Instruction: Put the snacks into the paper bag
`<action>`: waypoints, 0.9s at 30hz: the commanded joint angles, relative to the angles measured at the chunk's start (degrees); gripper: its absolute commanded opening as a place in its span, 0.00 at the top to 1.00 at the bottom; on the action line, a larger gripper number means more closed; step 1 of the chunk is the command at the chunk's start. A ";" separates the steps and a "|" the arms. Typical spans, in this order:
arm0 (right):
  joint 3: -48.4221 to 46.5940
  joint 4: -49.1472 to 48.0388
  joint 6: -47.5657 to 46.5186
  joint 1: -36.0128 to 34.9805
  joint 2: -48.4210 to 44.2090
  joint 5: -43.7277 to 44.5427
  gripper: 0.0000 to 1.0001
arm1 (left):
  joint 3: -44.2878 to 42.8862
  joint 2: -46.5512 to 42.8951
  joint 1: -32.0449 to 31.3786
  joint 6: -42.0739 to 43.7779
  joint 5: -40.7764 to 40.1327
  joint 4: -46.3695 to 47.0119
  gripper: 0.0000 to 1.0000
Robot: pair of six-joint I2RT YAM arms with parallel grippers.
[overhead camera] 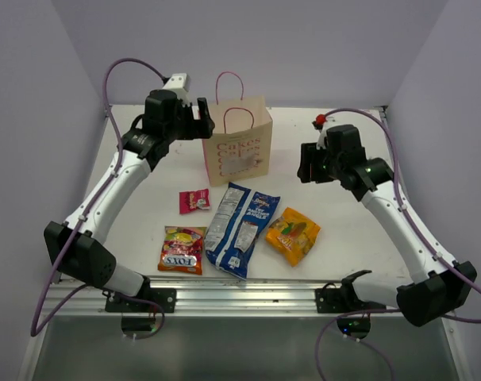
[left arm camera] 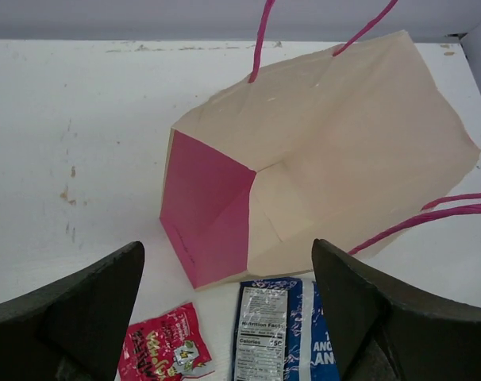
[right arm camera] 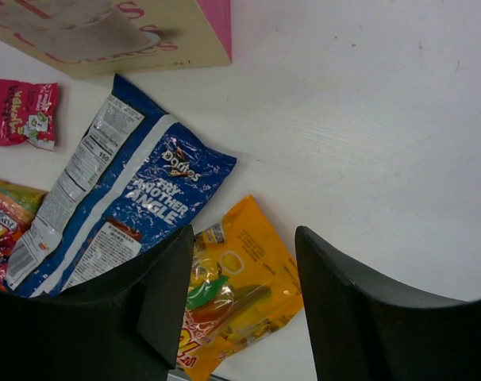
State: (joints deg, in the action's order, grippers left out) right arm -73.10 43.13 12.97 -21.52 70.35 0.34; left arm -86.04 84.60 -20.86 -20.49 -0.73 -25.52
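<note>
Four snacks lie on the white table [overhead camera: 348,238], and none is in the paper bag [overhead camera: 239,147] yet! Across the lower middle of the overhead frame sit the red-yellow FOX'S packet [overhead camera: 182,249] at left, the long blue-white Doritos bag [overhead camera: 242,230] in the centre and the orange-yellow packet [overhead camera: 293,235] just beside it on the right. The small pink-red sachet [overhead camera: 194,200] lies above the FOX'S one. The bag stands upright at upper centre, mouth open, pink cord handles up.

The left gripper [overhead camera: 191,119] hangs by the bag's upper-left rim, jaws spread wide with nothing between them. The right gripper [right arm camera: 244,305] hovers at the right of the overhead frame, jaws apart and empty too. Its wrist view shows the orange-yellow packet right below the gap.

My read is that the orange-yellow packet is the pick. To do it well, come straight down, straddle the packet on the side away from the Doritos bag, and pinch a raised, crinkled edge, since flat foil offers little to bite. Lift clear before swinging toward the bag. Light paper tips easily, so the left gripper could steady the rim while the packet drops in edge-first.
</note>
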 commanded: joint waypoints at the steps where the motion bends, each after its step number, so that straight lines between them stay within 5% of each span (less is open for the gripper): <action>1: 2.34 -1.11 0.04 -0.72 -3.36 -1.04 0.41 | 1.75 0.48 0.21 -0.87 -1.02 3.45 0.10; 9: 5.68 0.63 -1.55 -0.81 -4.69 -2.88 0.40 | 2.98 1.53 0.12 -0.78 -1.03 5.91 0.35; 22: 15.44 -1.82 -0.84 -3.52 -9.79 -12.72 0.44 | 0.35 4.96 0.12 1.15 -0.23 5.48 1.00; 27: 18.34 -2.53 -1.72 -7.56 -10.23 -19.22 0.44 | -0.97 4.61 0.12 2.03 -2.17 3.63 1.00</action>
State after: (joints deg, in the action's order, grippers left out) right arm -56.07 41.89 12.36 -26.61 60.84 -12.34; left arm -84.33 89.23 -20.86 -19.99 -1.67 -21.04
